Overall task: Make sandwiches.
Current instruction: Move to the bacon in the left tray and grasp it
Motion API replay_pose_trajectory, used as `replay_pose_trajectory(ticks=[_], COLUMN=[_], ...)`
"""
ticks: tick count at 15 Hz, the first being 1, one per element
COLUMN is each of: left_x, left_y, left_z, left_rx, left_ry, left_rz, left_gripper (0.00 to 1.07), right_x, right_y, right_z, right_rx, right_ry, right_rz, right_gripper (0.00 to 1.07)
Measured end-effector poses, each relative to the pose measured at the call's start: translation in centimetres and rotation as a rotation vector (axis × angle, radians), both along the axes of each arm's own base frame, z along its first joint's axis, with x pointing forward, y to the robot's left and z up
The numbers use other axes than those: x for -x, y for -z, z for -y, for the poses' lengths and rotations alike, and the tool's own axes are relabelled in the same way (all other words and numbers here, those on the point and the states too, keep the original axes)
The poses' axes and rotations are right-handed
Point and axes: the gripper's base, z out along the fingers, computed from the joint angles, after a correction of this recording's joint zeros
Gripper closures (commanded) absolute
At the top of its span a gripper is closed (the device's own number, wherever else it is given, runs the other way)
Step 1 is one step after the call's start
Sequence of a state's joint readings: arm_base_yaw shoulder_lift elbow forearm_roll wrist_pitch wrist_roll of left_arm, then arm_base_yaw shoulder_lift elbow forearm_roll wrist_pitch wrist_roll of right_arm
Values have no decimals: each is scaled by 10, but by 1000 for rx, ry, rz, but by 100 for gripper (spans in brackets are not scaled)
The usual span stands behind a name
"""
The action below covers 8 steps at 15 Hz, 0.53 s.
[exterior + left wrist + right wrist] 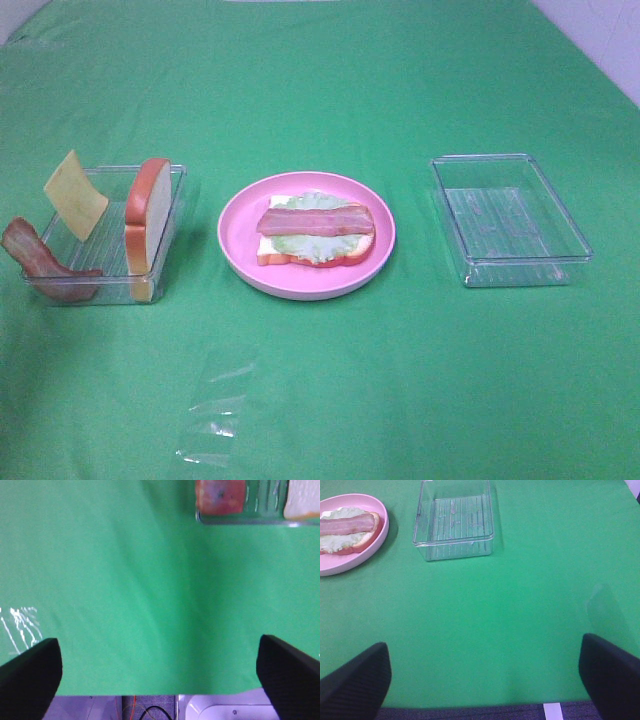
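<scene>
A half-built sandwich sits on the round pink plate [240, 235] at the table's middle: a bread slice [268, 254], a lettuce leaf [312, 247] and a bacon strip [312, 220] on top. It also shows in the right wrist view [347, 527]. The left clear tray [170, 215] holds an upright bread slice [148, 212], a yellow cheese square [75, 194] and a bacon strip [45, 266]. My left gripper [160, 667] is open and empty over bare cloth near the front edge. My right gripper [482, 672] is open and empty too. Neither arm shows in the high view.
An empty clear tray [510, 220] stands right of the plate, also in the right wrist view [454, 522]. A crumpled clear plastic film [215, 415] lies on the green cloth [400, 380] at the front left. The table's front edge shows below both grippers.
</scene>
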<state>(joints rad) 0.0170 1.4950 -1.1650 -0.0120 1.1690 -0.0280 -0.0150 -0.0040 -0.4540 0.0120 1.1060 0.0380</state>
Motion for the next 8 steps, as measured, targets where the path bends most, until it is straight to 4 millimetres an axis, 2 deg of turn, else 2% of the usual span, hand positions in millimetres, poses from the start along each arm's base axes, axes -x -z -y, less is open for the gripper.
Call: replay_pose_trajectory(ticks=[2, 5, 6, 8], left_x=[-28, -55, -71, -81], left_y=[23, 50, 66, 78], left_z=[4, 8, 9, 16], left_rx=[3, 6, 9, 13], left_ry=[-5, -12, -13, 2], left_rz=[-34, -53, -53, -58], left_gripper=[9, 9, 9, 9], right_x=[0, 0, 0, 0], right_y=[0, 0, 0, 0], right_z=[0, 0, 0, 0], right_rx=[0, 0, 0, 0], right_ry=[0, 0, 0, 0], right_rz=[0, 0, 0, 0], right_gripper=[9, 9, 9, 9])
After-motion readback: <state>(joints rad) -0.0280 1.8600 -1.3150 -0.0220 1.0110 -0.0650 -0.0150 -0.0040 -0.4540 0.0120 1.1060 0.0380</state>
